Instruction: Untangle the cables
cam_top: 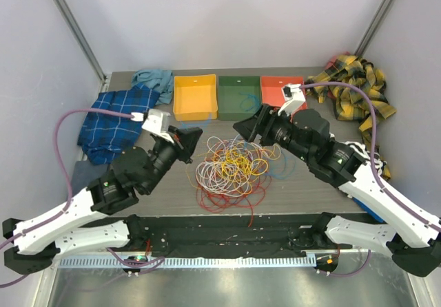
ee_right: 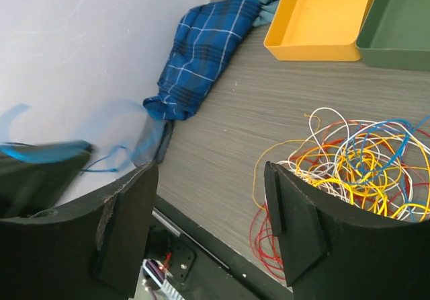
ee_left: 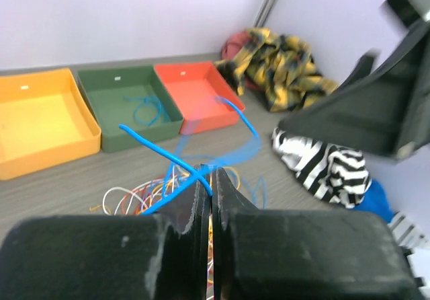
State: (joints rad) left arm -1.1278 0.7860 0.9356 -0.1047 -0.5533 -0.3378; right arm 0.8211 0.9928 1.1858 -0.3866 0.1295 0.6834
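Left claw (ee_left: 211, 176) clamped on blue cable (ee_left: 151, 144); right claw (ee_right: 209, 170) apart, empty. You lift slowly, clear of tangle (cam_top: 233, 167) at worktop (cam_top: 165, 191) centre; stop if neighbours drag.

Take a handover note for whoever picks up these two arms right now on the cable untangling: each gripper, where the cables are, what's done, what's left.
Grippers: the left gripper is shut on a blue cable raised in the air. The right gripper is open and holds nothing.
Cables: most lie in one tangled pile mid-table, between the arms.
Done: one blue loop lies in the green tray.
Left: I cannot tell whether the held cable is free of the pile. Free it, probably drop it in a tray, then work through the rest.
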